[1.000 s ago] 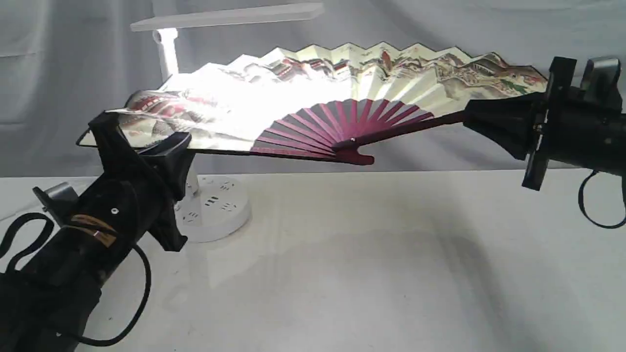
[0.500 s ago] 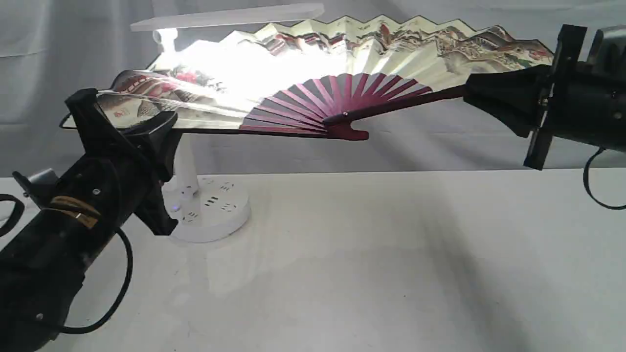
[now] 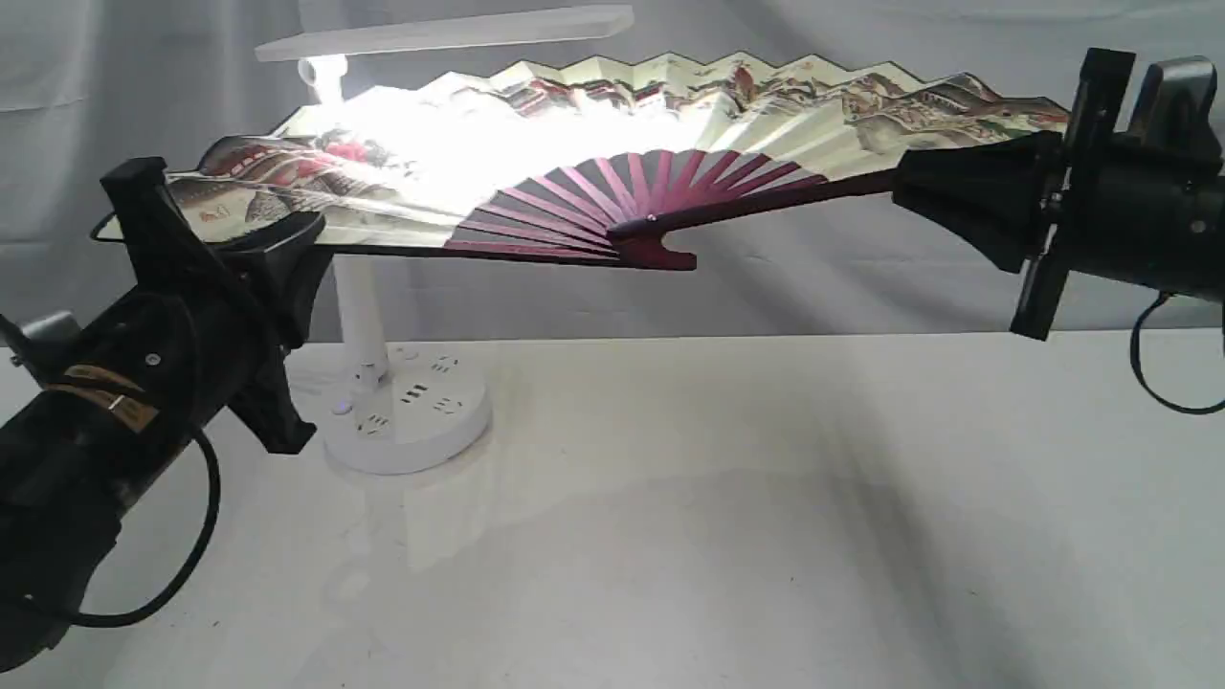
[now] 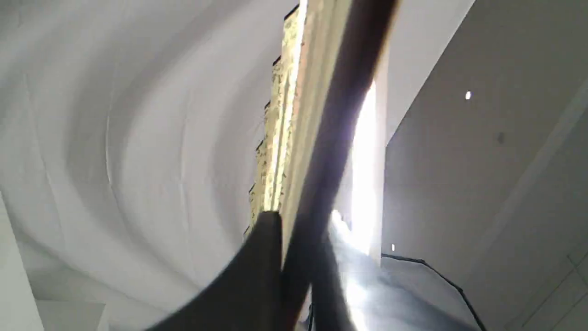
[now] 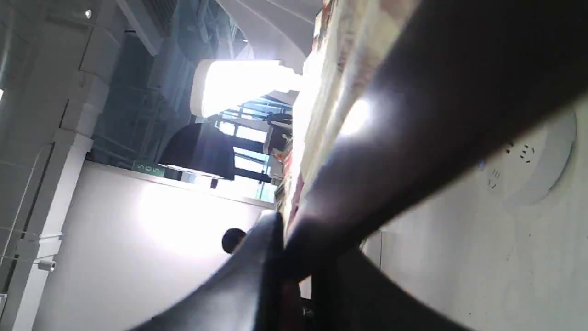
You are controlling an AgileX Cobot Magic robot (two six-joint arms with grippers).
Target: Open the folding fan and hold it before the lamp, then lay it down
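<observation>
The folding fan [image 3: 766,115] is spread fully open and held level in the air, its painted cream paper lit up under the bar head of the lamp [image 3: 450,33]. The maroon ribs meet at a pivot well above the table. My left gripper [image 3: 278,239] is shut on the fan's left guard stick, and my right gripper [image 3: 904,187] is shut on the right guard stick. In the left wrist view the fan [image 4: 321,138] runs edge-on out of the left gripper [image 4: 285,257]. In the right wrist view the fan's dark guard stick [image 5: 413,115] fills the right gripper [image 5: 287,248], with the glowing lamp [image 5: 239,85] behind it.
The lamp's round white base [image 3: 412,411] with sockets stands on the white table [image 3: 718,536], at the back left under the fan. A grey cloth backdrop [image 3: 957,287] hangs behind. Black cables loop from both arms.
Both grippers have lifted the open fan closer under the lamp head. Over the last half second it has tipped flatter. Both grips are unchanged.
</observation>
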